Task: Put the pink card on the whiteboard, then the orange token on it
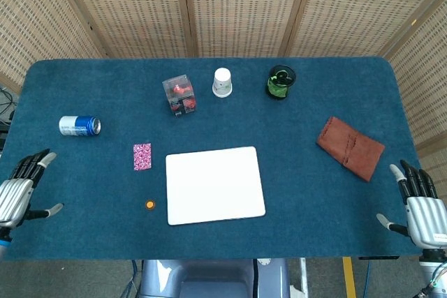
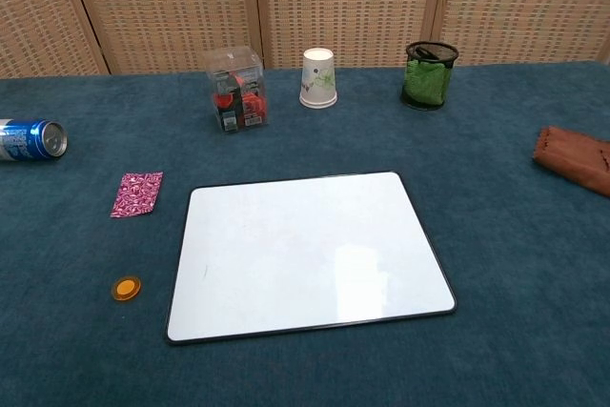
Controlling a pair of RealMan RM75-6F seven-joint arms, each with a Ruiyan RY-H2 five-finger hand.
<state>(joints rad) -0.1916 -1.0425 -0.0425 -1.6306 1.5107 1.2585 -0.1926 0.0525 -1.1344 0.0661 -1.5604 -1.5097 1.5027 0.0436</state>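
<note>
The pink patterned card (image 1: 142, 156) (image 2: 137, 193) lies flat on the blue cloth, just left of the whiteboard (image 1: 214, 184) (image 2: 305, 253). The small orange token (image 1: 149, 204) (image 2: 126, 288) sits nearer the front edge, off the board's front-left corner. Nothing lies on the whiteboard. My left hand (image 1: 19, 193) hovers at the table's left front edge, empty, fingers spread, well left of the token. My right hand (image 1: 419, 206) is at the right front edge, empty with fingers apart. The chest view shows neither hand.
A blue can (image 1: 79, 125) lies on its side at the left. Along the back stand a clear box with red items (image 1: 179, 95), a white paper cup (image 1: 222, 82) and a green mesh holder (image 1: 280, 82). A brown pouch (image 1: 350, 148) lies at the right.
</note>
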